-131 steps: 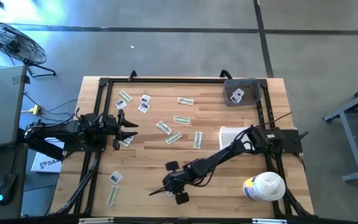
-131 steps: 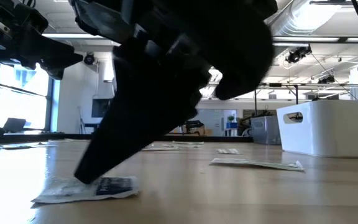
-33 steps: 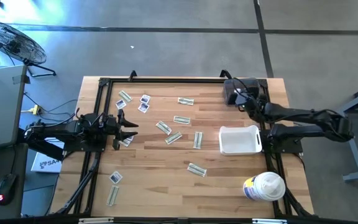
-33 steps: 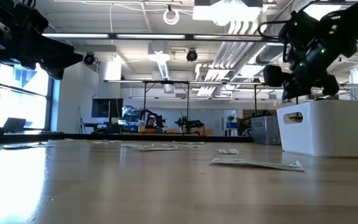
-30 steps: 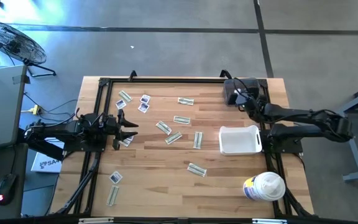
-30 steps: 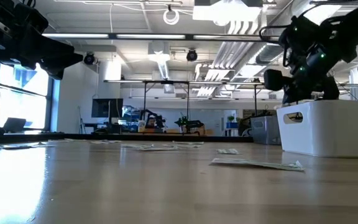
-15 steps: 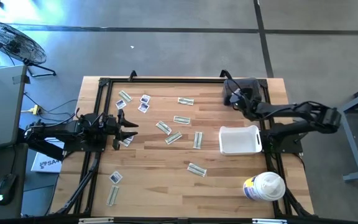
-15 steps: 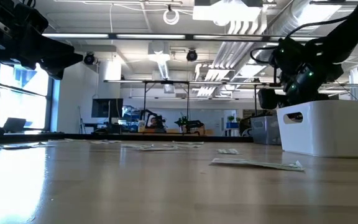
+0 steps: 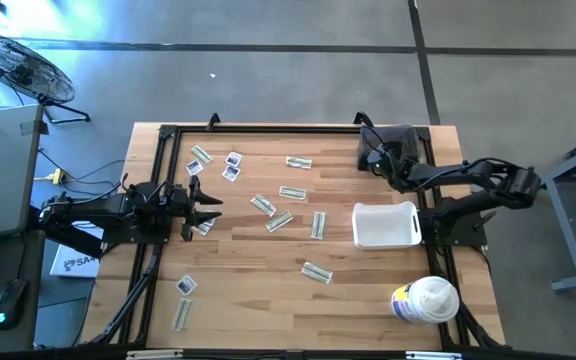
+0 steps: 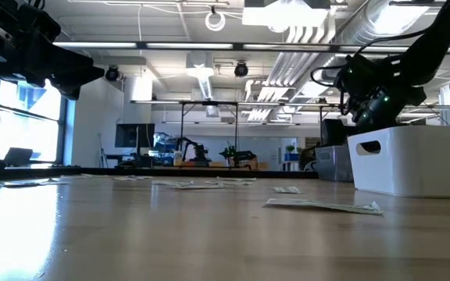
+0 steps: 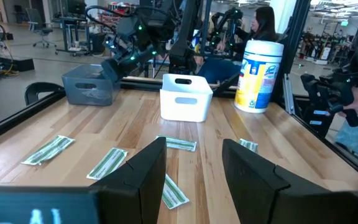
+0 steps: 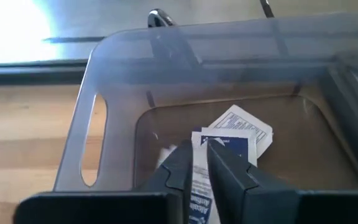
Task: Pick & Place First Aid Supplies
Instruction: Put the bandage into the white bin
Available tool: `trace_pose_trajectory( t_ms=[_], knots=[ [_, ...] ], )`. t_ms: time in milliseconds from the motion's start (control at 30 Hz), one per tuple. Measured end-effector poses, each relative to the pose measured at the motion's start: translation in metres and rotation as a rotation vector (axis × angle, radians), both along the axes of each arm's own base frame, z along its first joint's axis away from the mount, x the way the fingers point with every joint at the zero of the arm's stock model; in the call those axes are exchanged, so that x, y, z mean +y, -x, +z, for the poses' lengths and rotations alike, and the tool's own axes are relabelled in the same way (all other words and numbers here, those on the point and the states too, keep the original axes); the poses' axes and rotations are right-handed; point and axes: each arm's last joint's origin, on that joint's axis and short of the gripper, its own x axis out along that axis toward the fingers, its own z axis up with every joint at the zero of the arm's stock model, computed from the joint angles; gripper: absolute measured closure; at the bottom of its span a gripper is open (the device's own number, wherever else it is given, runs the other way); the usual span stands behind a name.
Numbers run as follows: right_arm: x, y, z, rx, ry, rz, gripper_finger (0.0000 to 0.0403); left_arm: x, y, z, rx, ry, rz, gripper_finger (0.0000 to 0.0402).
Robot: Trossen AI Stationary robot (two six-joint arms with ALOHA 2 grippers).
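My right gripper (image 9: 372, 160) reaches slanting down into the grey bin (image 9: 396, 140) at the table's far right corner, opening, having just let go of a white square sachet with blue print (image 12: 211, 142). A second sachet (image 12: 244, 127) lies flat on the bin's floor just beyond it. Narrow strip packets (image 9: 291, 193) and small sachets (image 9: 232, 160) lie flat across the table's middle and left. My left gripper (image 9: 211, 207) waits open and level at the table's left side, with nothing between its fingers (image 11: 143, 180). My right gripper's two fingers stand slightly apart over the sachet's near part (image 12: 199, 168). The fingers come slanting down from the table's right side. The sachet's far end (image 12: 219, 140) shows past the fingertips, in the bin.
A white bin (image 9: 384, 225) stands near the right edge, just in front of the grey bin. A large white round tub (image 9: 425, 300) sits at the near right corner. A black frame rail (image 9: 168, 150) runs along the table's sides.
My right gripper has risen a little and moved from the table's middle into the grey bin with the sachet, while its arm folded back past the table's right edge.
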Motion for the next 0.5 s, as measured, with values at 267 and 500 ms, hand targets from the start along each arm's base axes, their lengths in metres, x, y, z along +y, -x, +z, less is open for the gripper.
trace_pose_trajectory(
  t_ms=[267, 500],
  knots=[
    [0.002, 0.001, 0.013, 0.024, 0.049, 0.043, 0.0309, 0.000, 0.000, 0.000, 0.000, 0.000, 0.000, 0.0246],
    [0.025, -0.004, 0.042, -0.006, 0.140, 0.229, 0.0306, 0.000, 0.000, 0.000, 0.000, 0.000, 0.000, 0.0246]
  ],
)
